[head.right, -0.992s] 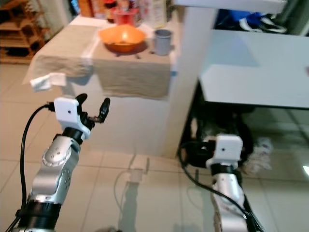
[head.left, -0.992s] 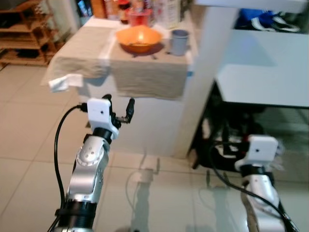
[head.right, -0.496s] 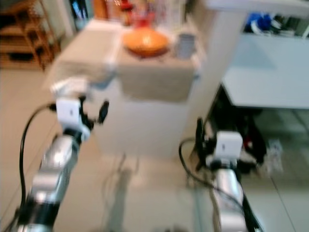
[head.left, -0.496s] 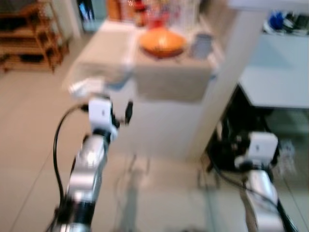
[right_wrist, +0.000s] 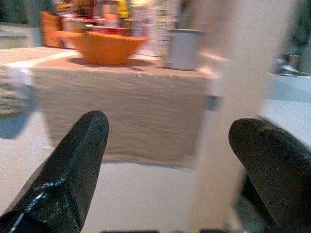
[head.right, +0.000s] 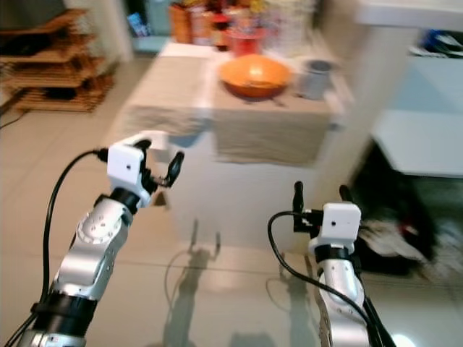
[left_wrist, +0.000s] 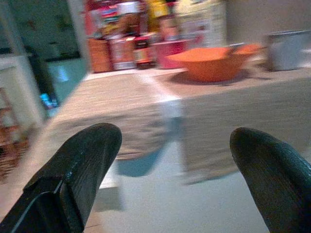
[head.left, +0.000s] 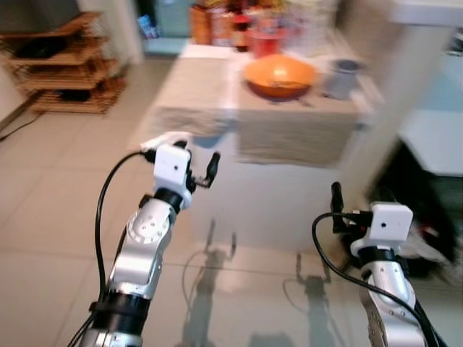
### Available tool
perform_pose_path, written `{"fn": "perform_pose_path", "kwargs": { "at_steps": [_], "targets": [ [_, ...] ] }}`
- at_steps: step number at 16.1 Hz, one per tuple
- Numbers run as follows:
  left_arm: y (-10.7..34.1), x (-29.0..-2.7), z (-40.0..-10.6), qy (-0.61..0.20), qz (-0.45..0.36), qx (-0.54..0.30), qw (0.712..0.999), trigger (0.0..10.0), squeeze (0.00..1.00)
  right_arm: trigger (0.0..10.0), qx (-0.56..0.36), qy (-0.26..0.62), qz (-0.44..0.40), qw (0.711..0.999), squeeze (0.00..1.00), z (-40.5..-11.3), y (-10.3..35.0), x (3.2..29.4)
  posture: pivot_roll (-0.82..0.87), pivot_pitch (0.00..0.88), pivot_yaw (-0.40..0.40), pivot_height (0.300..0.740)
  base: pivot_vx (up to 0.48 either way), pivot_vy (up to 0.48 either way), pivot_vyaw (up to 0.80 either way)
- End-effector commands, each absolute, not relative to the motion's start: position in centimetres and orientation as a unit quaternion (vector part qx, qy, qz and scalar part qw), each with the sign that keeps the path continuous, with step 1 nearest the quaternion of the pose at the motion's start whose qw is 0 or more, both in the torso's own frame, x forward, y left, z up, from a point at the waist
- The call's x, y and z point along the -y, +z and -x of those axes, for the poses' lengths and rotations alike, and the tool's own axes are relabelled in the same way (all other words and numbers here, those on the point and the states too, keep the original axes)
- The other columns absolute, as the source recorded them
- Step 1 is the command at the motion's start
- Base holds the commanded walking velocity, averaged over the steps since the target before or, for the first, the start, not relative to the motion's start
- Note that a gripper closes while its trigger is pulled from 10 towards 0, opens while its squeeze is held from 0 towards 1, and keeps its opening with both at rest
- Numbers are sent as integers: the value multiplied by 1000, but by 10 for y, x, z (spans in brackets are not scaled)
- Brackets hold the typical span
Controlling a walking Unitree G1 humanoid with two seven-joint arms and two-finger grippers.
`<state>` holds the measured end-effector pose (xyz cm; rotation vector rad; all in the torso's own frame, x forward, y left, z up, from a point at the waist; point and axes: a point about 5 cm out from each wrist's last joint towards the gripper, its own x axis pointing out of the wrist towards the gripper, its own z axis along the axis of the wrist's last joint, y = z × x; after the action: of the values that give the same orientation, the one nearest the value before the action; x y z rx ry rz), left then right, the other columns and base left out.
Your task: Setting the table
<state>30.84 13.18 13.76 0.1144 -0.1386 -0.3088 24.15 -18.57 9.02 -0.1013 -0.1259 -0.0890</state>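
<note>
A table [head.left: 289, 134] draped in beige cloths stands ahead of me. On it sit an orange bowl [head.left: 280, 76] and a grey cup [head.left: 340, 78], with a red container [head.left: 265, 40] and several jars behind them. My left gripper [head.right: 160, 155] is raised and open, empty, short of the table's near left corner. Lower down on the right, my right gripper [head.right: 320, 191] points at the table's front, also open and empty. The wrist views look between the black fingers [left_wrist: 73, 170] [right_wrist: 73, 170] at the bowl [left_wrist: 214, 63] [right_wrist: 107, 46] and the cup [right_wrist: 183, 48].
A wooden shelf [head.left: 65, 50] stands at the far left. A white pillar [head.left: 427, 43] rises right of the table, with a white surface [head.right: 419, 141] beside it and dark clutter [head.right: 398, 224] beneath. Glossy tiled floor [head.left: 58, 217] lies between me and the table.
The whole view has shifted, so the camera has moved: the table now sits more to the right and the shelf shows at the left. Both grippers stay open and empty.
</note>
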Motion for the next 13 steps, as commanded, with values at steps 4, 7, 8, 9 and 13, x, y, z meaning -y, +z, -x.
{"fn": "perform_pose_path", "kwargs": {
  "at_steps": [4, 7, 8, 9, 13],
  "targets": [
    [134, -136, -306, -157, -62, 61, 984, 10000, 0, 10000, 63, -35, 47, 996, 0, -244, 91, 179, 14, 0, 8, 718, 480, 0, 0],
    [137, -131, -304, -176, -69, 74, 979, 10000, 0, 10000, 63, -35, 47, 996, 0, -244, 90, 178, 18, 0, 8, 718, 480, 0, 0],
    [138, -129, -304, -181, -65, 78, 978, 10000, 0, 10000, 64, -36, 46, 996, 0, -244, 90, 178, 18, 0, 10, 718, 480, 0, 0],
    [139, -128, -304, -184, -61, 80, 978, 10000, 0, 10000, 63, -36, 46, 996, 0, -245, 90, 178, 18, 0, 11, 718, 480, 0, 0],
    [139, -124, -306, -194, -74, 77, 975, 10000, 0, 10000, 63, -33, 46, 996, 0, -246, 89, 178, 16, 0, 15, 718, 0, 0, 0]
  ]
}}
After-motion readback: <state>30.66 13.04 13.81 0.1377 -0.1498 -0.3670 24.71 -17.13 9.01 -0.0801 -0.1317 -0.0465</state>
